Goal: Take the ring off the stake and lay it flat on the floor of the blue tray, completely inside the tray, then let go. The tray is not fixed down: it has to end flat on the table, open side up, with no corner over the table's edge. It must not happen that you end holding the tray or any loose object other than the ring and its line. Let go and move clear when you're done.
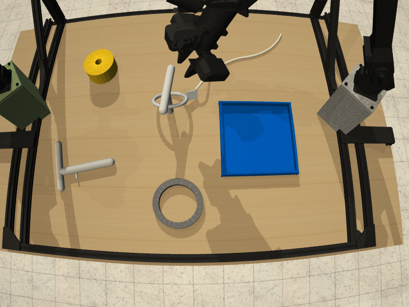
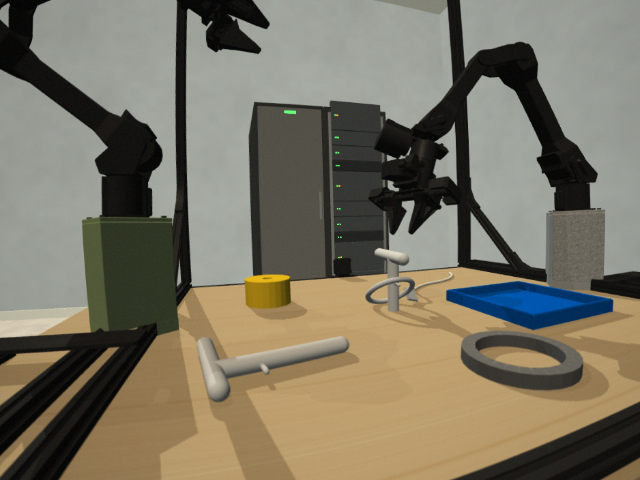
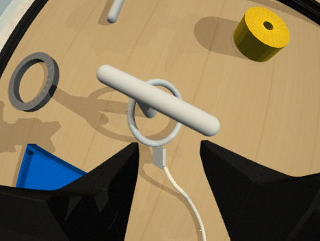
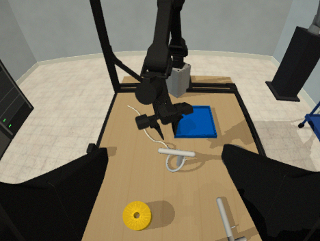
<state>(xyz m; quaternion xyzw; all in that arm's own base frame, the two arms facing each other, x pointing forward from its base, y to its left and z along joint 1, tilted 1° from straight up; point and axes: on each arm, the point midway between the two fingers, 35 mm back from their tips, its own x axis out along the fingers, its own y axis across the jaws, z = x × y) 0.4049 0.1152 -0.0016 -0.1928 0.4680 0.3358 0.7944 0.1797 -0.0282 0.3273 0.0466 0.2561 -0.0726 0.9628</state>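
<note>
Over the back part of the table, your left gripper (image 1: 182,69) (image 2: 402,232) (image 3: 169,148) (image 4: 169,137) points down with its fingers partly open and nothing between them. Your right gripper (image 2: 262,38) (image 4: 166,153) is high above the table, fingers wide apart and empty.

The slim pale ring (image 1: 154,99) (image 2: 368,295) (image 3: 130,114) (image 4: 167,163) you need is on the upright stake (image 1: 167,89) (image 2: 393,299) (image 3: 157,99) (image 4: 176,152). It hangs tilted around the post, below the crossbar, well above the table. Your left fingertips are near the stake and apart from both crossbar and ring. At the ring's edge you can see a flat grey tag (image 1: 192,95) (image 2: 411,294) (image 3: 158,157), from which a cream line (image 1: 252,56) (image 2: 434,281) (image 3: 186,196) (image 4: 147,134) curves away over the table.

The blue tray (image 1: 260,148) (image 2: 532,305) (image 3: 48,174) (image 4: 202,124) sits flat, open side up, between the stake and your left arm's speckled pedestal (image 1: 345,109) (image 2: 576,247) (image 4: 181,80). All its corners are on the table, and the ring is outside it.

Elsewhere on the table you have a thick grey ring (image 1: 156,203) (image 2: 522,379) (image 3: 52,75) lying flat, a yellow cylinder (image 1: 105,64) (image 2: 267,294) (image 3: 256,37) (image 4: 137,224) with a hole in its top, and a second T-shaped piece (image 1: 89,165) (image 2: 289,356) (image 3: 116,10) (image 4: 223,213) lying on its side, a small peg on its shaft
</note>
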